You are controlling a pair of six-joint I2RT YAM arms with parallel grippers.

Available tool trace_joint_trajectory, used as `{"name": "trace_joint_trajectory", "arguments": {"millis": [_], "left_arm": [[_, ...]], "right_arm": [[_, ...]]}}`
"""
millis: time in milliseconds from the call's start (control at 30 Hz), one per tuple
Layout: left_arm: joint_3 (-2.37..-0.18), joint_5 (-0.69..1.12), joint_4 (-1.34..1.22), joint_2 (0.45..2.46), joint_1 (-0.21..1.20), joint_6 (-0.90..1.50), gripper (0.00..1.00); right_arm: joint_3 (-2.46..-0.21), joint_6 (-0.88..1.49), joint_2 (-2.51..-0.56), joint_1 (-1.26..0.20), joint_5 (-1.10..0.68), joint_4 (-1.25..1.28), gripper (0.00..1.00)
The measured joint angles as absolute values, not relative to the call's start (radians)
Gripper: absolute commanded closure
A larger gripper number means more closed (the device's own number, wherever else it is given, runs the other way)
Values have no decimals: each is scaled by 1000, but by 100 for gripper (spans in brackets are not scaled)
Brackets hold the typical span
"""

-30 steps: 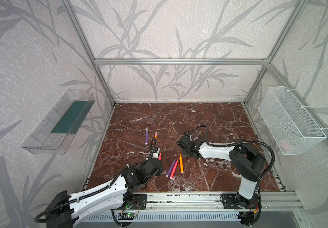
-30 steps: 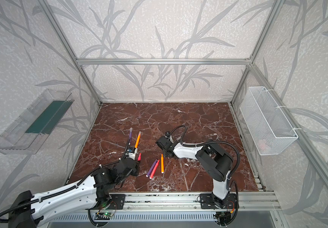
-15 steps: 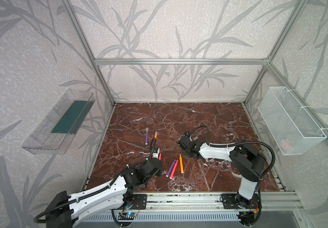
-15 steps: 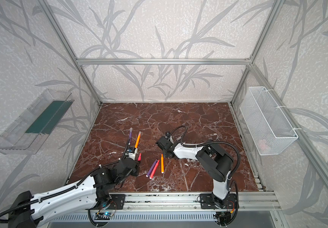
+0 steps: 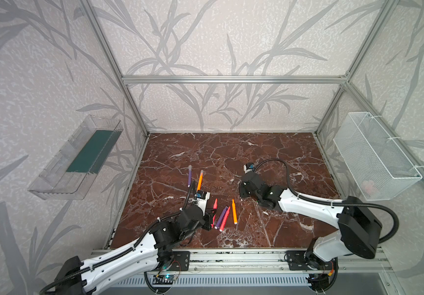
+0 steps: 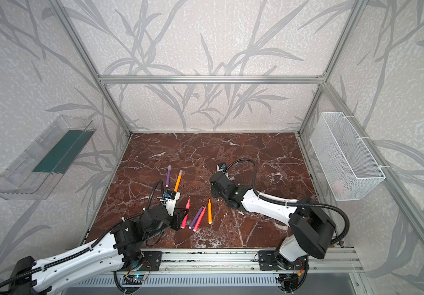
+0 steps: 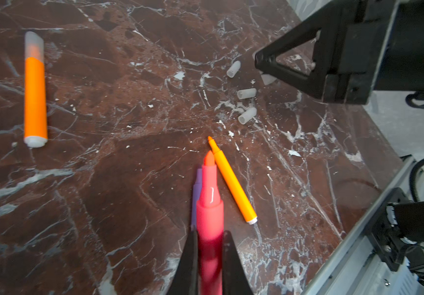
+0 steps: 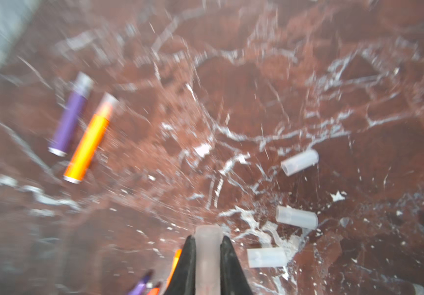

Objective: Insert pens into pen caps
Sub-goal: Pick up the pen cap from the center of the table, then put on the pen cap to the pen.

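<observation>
Red-brown marble, veined in white, formed the tabletop (image 5: 269, 153). Near its front edge, left of the middle, the left gripper (image 7: 209, 235) was clamped on a pink-red pen (image 7: 209, 204). The barrel ran straight between the two black fingers (image 7: 189, 255), and the tapered, uncapped tip reached well beyond them.

Just beside it on the marble lay three more uncapped pens: a purple pen (image 5: 221, 217) and a second pink-red pen (image 5: 225, 218) touching along their lengths, and an orange pen (image 5: 234, 212) a little apart on the side toward the right edge.

Farther in, around the middle of the tabletop, the right gripper (image 8: 207, 242) was pinched shut on a clear cap (image 8: 208, 233). The cap sat lengthwise between the fingers with its end poking slightly past their tips. The wrist view was blurred. Three loose caps (image 8: 296, 217) lay on their sides near that gripper, each apart from the others.

Farther toward the back edge, left of the middle, a capped purple pen (image 5: 189, 176) and a capped orange pen (image 5: 200, 180) lay near each other, not touching.
</observation>
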State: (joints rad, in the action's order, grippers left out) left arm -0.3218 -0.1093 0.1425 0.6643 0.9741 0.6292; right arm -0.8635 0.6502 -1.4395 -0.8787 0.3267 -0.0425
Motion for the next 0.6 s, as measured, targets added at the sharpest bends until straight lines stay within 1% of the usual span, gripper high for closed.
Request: {"name": "trace_joint_trajectory", "arguments": {"millis": [100,200,600], "left_arm": [[-321,-87,79,678,974,629,100],[-321,-67,10,709,974,629,100],[-383,30,-202,866,974,629,100]], "right_arm": [[-797,678,-1349,-878,312,57,100],[-760,712,-1302,-878,293,123,100],[-697,872,-1241,-878,188,324,100]]}}
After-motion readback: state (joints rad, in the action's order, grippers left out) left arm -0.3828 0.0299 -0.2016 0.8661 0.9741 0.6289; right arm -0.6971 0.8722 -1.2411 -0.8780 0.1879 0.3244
